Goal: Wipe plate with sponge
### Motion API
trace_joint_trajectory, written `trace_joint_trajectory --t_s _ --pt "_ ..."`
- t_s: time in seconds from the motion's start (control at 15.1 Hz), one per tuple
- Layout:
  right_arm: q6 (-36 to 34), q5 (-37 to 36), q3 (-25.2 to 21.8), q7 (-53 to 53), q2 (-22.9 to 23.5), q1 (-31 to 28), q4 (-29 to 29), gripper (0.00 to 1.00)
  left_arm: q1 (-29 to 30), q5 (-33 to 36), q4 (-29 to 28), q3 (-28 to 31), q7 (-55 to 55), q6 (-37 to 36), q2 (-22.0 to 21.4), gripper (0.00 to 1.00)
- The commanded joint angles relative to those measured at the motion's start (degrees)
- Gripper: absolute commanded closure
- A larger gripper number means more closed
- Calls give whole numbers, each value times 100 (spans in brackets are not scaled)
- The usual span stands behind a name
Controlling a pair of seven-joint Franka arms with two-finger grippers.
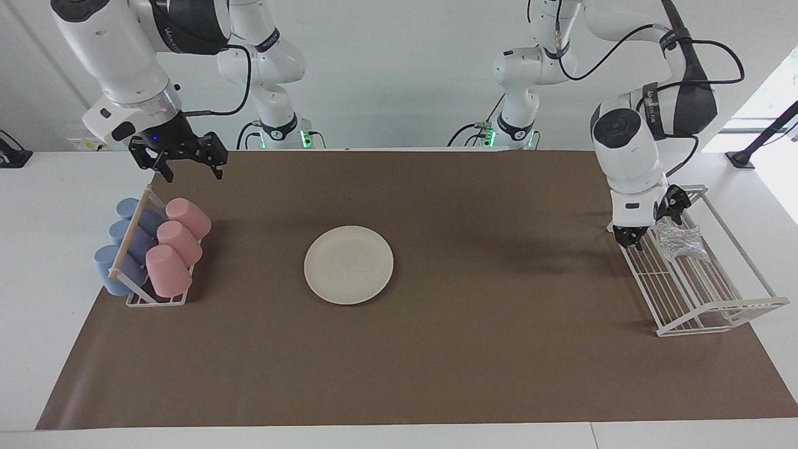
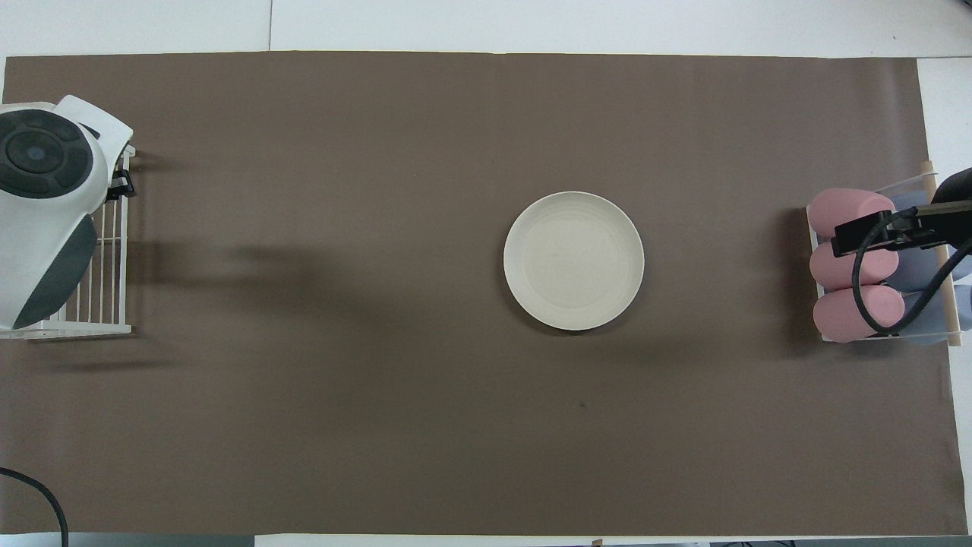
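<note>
The cream-white plate lies bare in the middle of the brown mat. The glittery silver sponge rests in the white wire rack at the left arm's end of the table. My left gripper hangs open just above the rack's edge, beside the sponge and not holding it. In the overhead view the left arm's body hides the sponge. Open and with nothing in it, my right gripper waits over the mat by the cup holder.
A wire holder with pink cups and blue cups stands at the right arm's end of the table. The brown mat covers most of the table. The wire rack shows partly under the left arm.
</note>
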Motion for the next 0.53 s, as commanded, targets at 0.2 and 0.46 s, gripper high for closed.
trace_joint_trajectory --t_s 0.2,0.46 --pt "-72 -28 41 -47 -55 14 14 0 32 -2082 993 58 1002 -1081 -195 0" --pt "-90 -28 50 -56 -63 23 14 0 41 -2934 1380 101 1751 -2276 -301 0"
